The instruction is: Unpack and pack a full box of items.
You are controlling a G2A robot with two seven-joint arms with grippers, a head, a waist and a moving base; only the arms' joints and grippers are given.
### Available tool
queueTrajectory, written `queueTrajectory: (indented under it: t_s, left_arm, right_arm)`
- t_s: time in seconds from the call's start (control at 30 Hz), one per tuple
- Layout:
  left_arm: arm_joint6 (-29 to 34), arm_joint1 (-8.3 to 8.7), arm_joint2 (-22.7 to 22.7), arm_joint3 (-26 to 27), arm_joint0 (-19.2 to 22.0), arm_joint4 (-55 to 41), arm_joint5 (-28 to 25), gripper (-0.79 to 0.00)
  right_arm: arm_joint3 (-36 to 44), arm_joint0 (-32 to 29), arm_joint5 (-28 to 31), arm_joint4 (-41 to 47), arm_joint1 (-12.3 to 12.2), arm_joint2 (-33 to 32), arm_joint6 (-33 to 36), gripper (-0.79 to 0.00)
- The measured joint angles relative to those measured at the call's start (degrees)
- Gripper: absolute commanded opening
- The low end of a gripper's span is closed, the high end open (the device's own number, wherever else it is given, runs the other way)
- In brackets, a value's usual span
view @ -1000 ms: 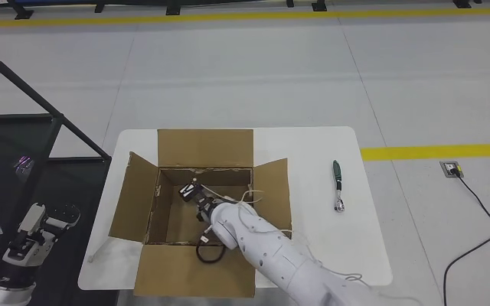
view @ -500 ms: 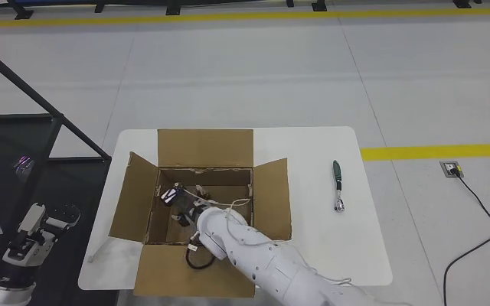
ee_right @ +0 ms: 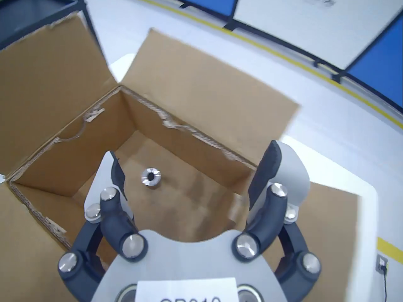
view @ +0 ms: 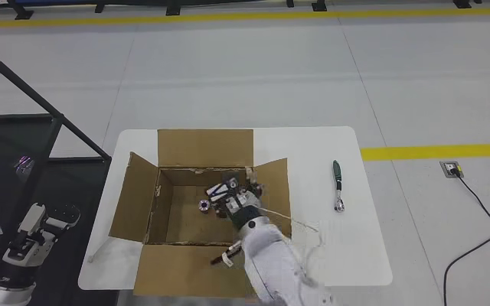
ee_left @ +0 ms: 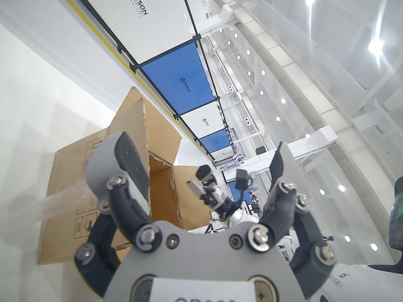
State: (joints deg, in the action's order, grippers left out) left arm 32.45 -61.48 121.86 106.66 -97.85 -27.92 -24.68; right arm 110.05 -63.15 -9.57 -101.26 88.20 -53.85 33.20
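Cardboard box (view: 205, 145), one, four flaps splayed, fills the 9 o'clock half of the bench (view: 321, 145). Open bench toward 3 o'clock carries one green-handled ratchet (view: 337, 186). One steel socket (ee_right: 150, 177) lies on the box floor. The right claw (ee_right: 193, 155) hangs spread and empty over the box's 3 o'clock side, and the left claw (ee_left: 203, 146) is spread outside the box.

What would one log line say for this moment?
right gripper: open, over box | metal socket: on box floor | ratchet: on table, beside box

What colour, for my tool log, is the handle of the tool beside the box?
The handle is green; clearest in the top view.
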Motion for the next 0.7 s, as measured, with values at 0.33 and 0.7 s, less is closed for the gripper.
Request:
queueTrajectory:
  t_s: [0.33, 0.7]
  left_arm:
    - [0.00, 0.00, 0.00, 0.00, 0.00, 0.00, 0.00, 0.000]
    - [0.00, 0.00, 0.00, 0.00, 0.00, 0.00, 0.00, 0.000]
  right_arm:
    - [23.90, -18.72, 5.38, 1.55, -3.14, -27.21, 7.18, 0.000]
    - [-20.65, 14.80, 11.80, 14.66, -4.13, -40.03, 32.83, -0.068]
